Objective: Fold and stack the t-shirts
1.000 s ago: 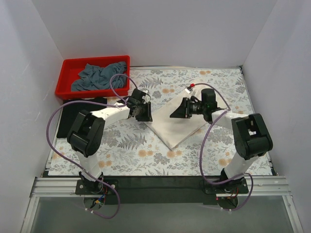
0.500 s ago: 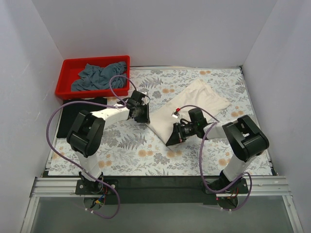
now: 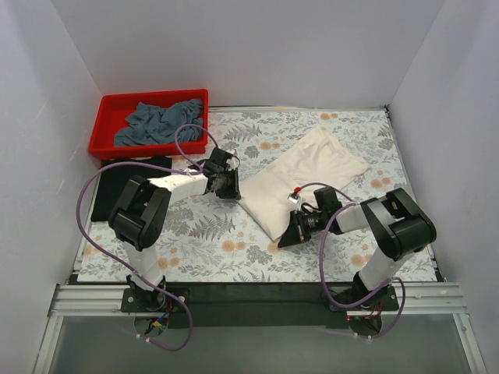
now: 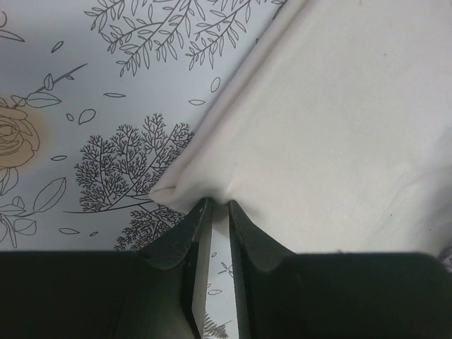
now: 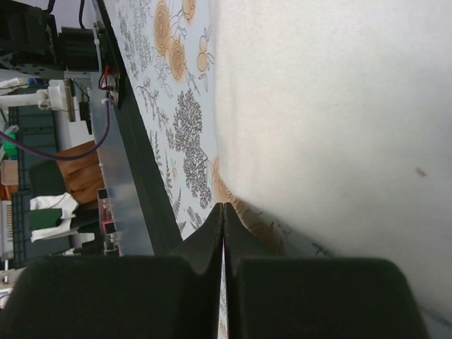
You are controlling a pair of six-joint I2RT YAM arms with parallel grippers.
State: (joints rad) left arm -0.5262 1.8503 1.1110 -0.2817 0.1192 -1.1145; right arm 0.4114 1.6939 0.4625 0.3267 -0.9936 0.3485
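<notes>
The cream-white t-shirt [image 3: 308,173] lies folded in a long diagonal strip on the floral tablecloth [image 3: 203,249]. My left gripper [image 3: 231,187] is part open at the shirt's left corner; in the left wrist view the edge of the cream cloth [image 4: 339,127] lies just beyond the jaws. My right gripper [image 3: 285,238] is at the strip's near corner. Its jaws [image 5: 224,205] are pressed together at the edge of the cream cloth [image 5: 339,106]. The black t-shirt [image 3: 125,191] lies flat at the table's left. The slate grey-blue t-shirt [image 3: 160,123] lies crumpled in the red bin [image 3: 105,144].
White walls close in the table at the back and both sides. The red bin stands at the back left corner. The black front rail [image 3: 257,292] runs along the near edge between the arm bases. Purple cables loop beside each arm.
My right gripper has swung from above the shirt's middle down to its near corner. The shirt now lies as a long flat strip. My left gripper barely moved.
</notes>
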